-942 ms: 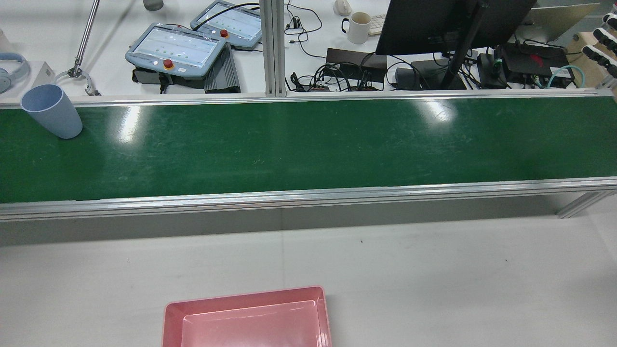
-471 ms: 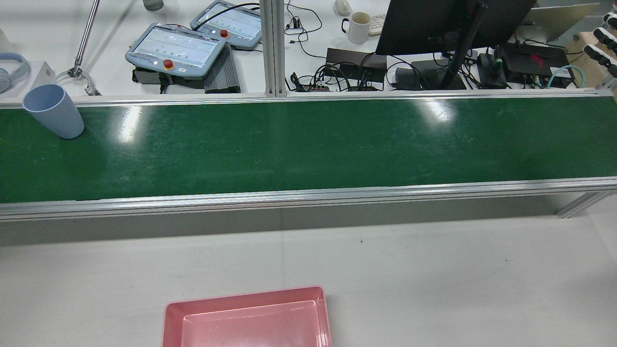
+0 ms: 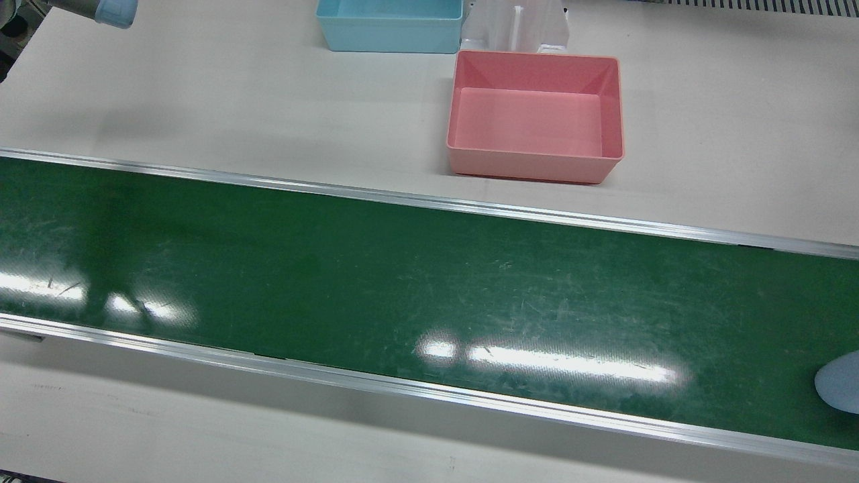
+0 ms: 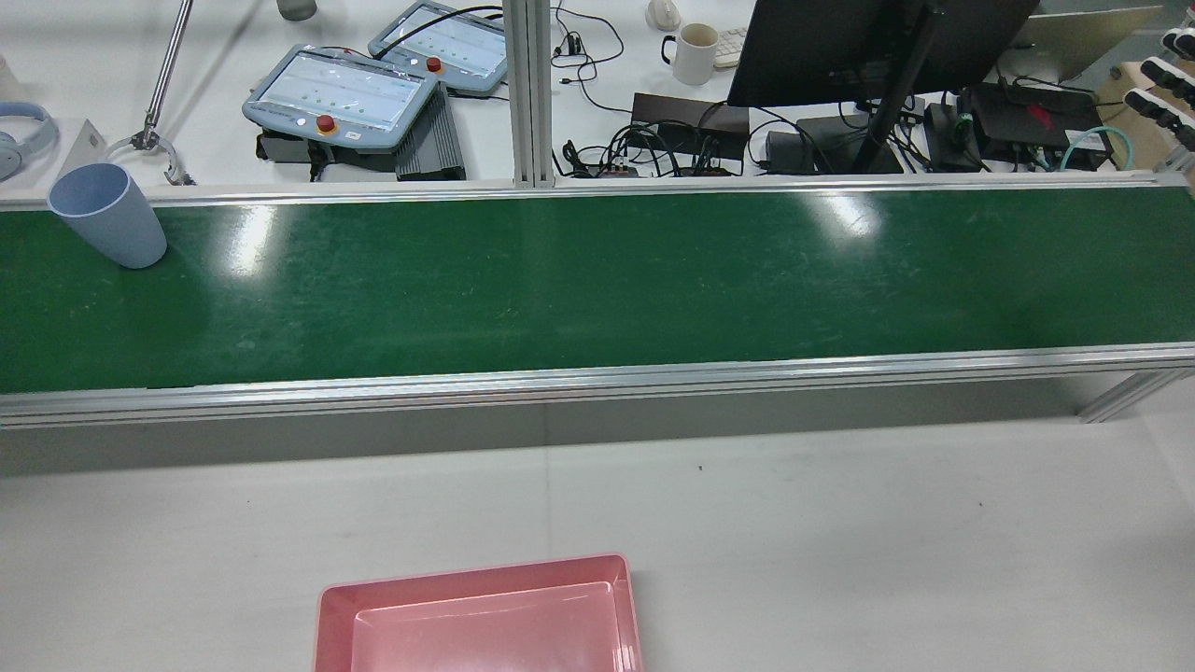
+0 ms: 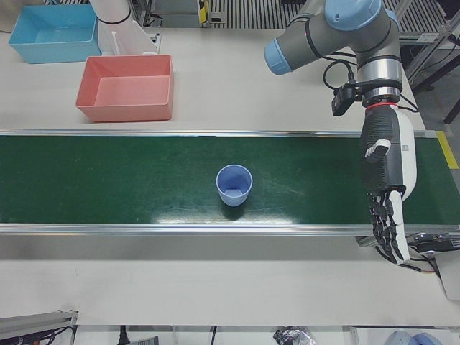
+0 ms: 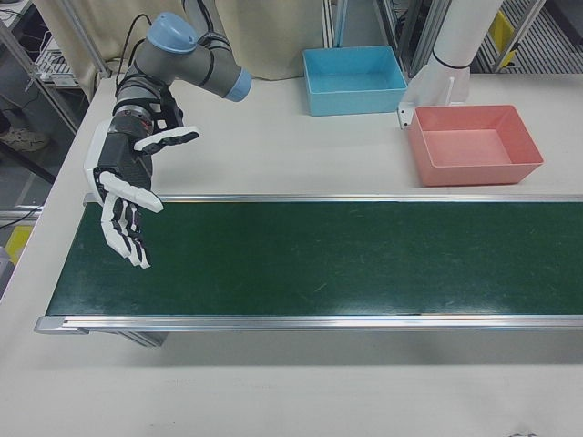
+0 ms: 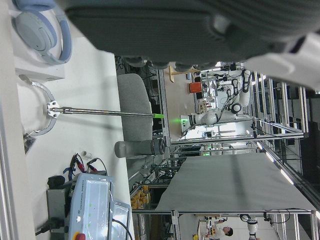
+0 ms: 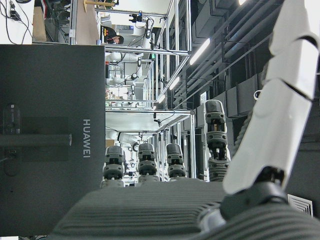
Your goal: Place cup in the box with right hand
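Carried slightly rightward in the rear view since the earlier frames, the cup (image 4: pixel 108 215) stood upright and untouched on the green belt (image 4: pixel 597 280), near that view's left end and close to the belt's far rail. From the left-front camera the same cup (image 5: pixel 234 185) sat mid-belt, mouth up. My right hand (image 6: pixel 127 196) hung at the opposite end of the belt, fingers (image 6: pixel 138 197) spread apart and pointing about level toward the desk, holding nothing and well apart from the cup. My left hand (image 5: pixel 387 187) hung over its own end of the belt, fingers (image 5: pixel 388 228) likewise apart and pointing nearly level toward the desk, empty, with the cup some way off along the belt. The pink box (image 3: pixel 535 115) lay empty on the worktop (image 3: pixel 201 100) just beside the belt's near rail, a blue box (image 3: pixel 389 25) next to it. Two teach pendants (image 4: pixel 345 91), a mug (image 4: pixel 693 53) and a monitor (image 4: pixel 859 47) stood on the desk beyond the belt.
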